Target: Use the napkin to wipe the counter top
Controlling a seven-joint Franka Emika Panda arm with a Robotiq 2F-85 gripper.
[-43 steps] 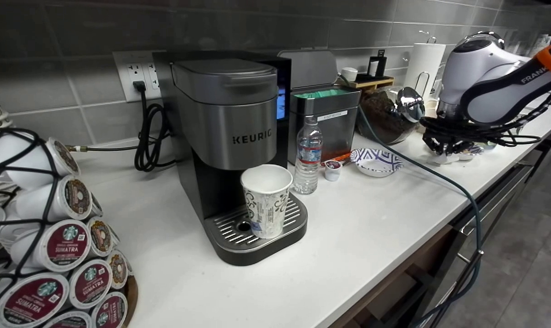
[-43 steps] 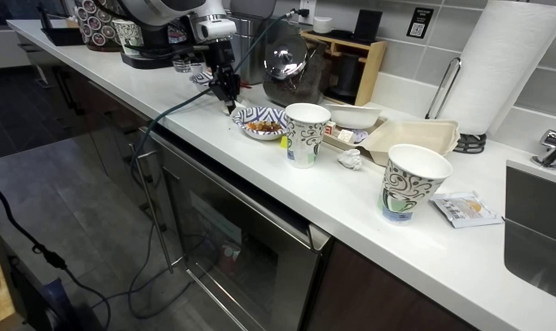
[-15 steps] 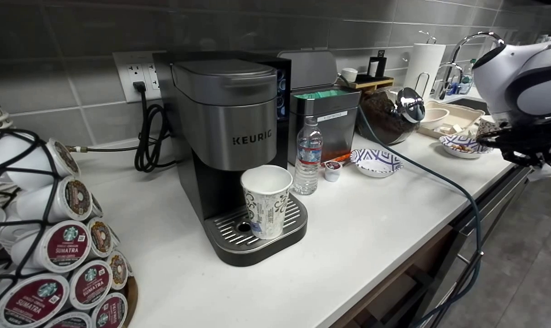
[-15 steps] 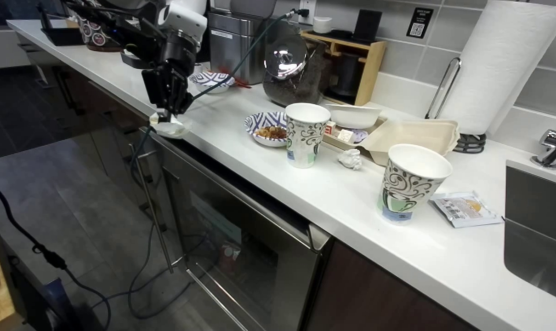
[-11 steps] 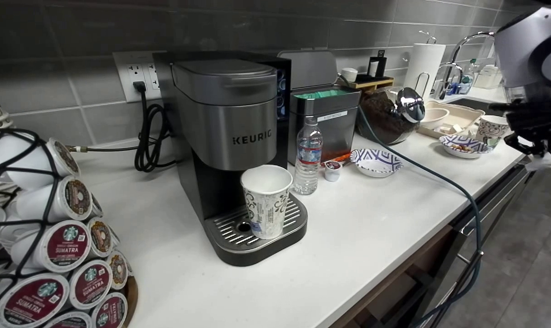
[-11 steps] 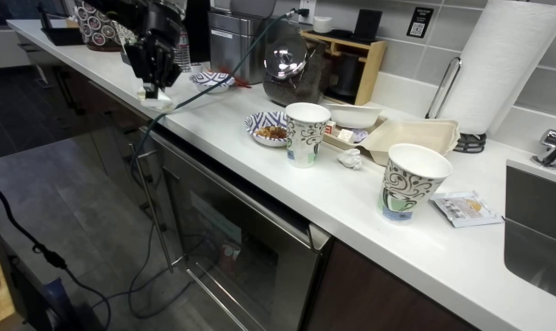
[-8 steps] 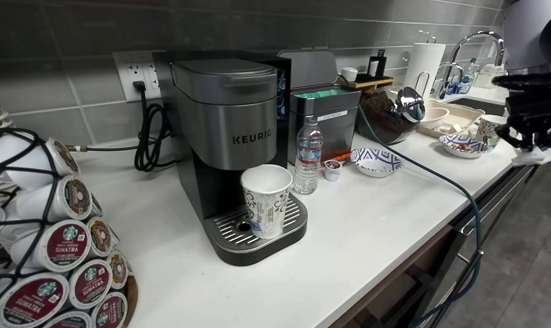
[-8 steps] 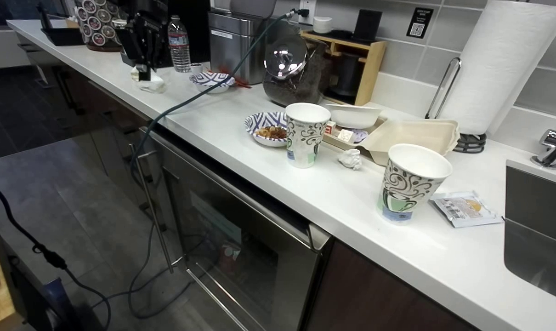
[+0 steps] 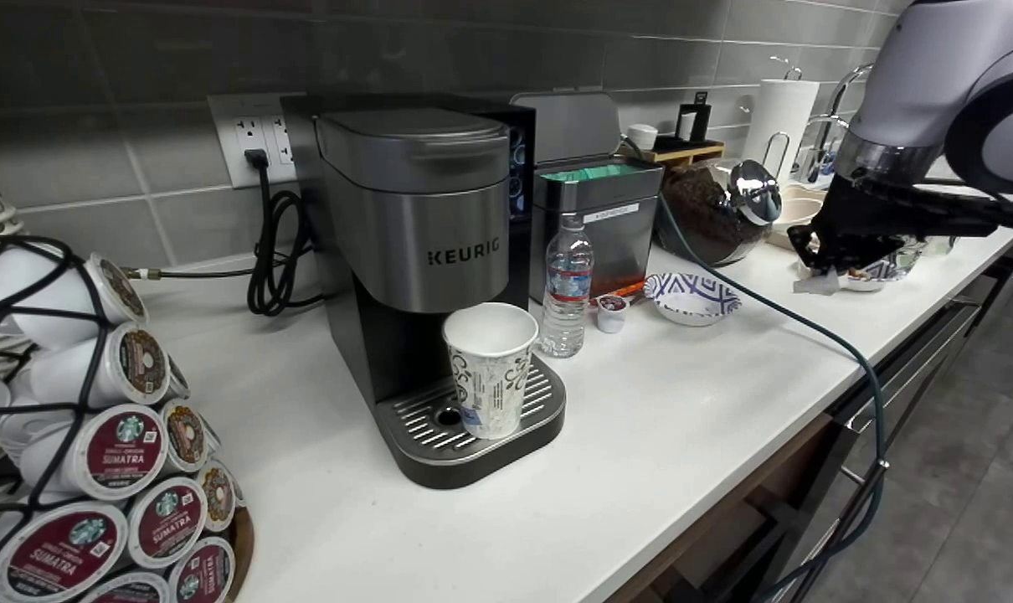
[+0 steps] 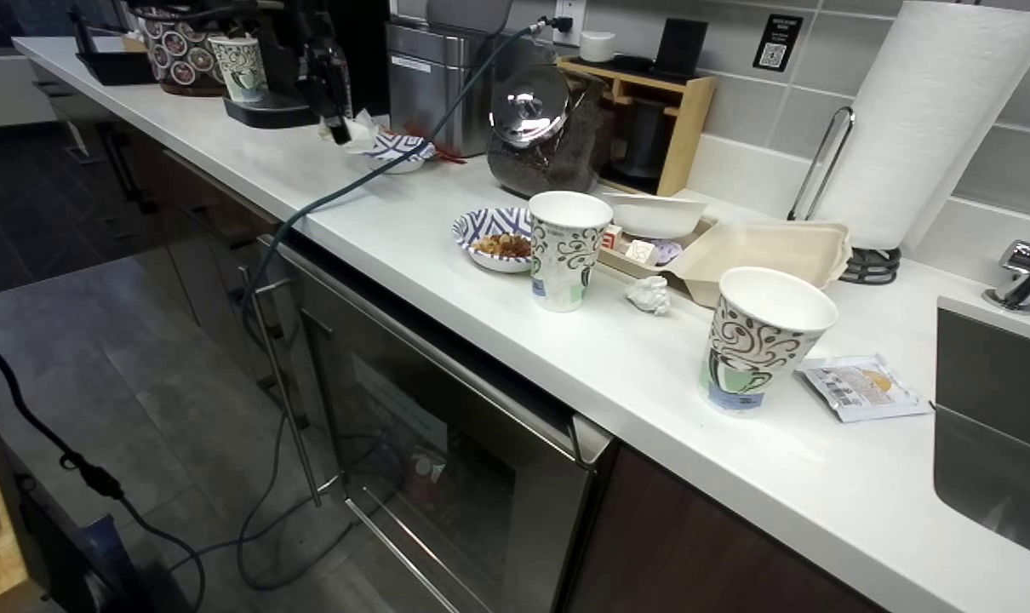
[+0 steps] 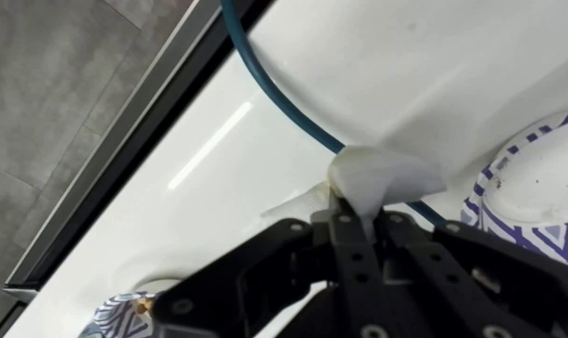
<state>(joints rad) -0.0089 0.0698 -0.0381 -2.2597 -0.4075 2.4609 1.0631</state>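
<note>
My gripper point(image 11: 366, 211) is shut on the napkin point(image 11: 382, 176), a crumpled white paper whose loose ends stick out past the fingertips. In both exterior views the gripper point(image 9: 837, 255) point(image 10: 336, 128) points down over the white counter top point(image 9: 691, 402) point(image 10: 387, 226). The napkin shows below the fingertips point(image 9: 818, 283) and beside the patterned bowl point(image 10: 357, 132). In the wrist view the napkin covers part of the blue-green cable; I cannot tell whether it touches the counter top point(image 11: 195, 220). The napkin's middle is hidden between the fingers.
The cable point(image 9: 808, 322) crosses the counter near the patterned bowl point(image 9: 691, 301). A food bowl point(image 10: 494, 240), two paper cups point(image 10: 566, 251) point(image 10: 762, 340) and another white wad point(image 10: 649, 295) stand farther along. A bottle point(image 9: 567, 289) and coffee maker point(image 9: 423, 251) are also there.
The gripper has left the food bowl with the napkin, swung past the front edge, then toward the coffee maker and back toward the wall-side bowl. The food bowl has shifted slightly toward the cup.
</note>
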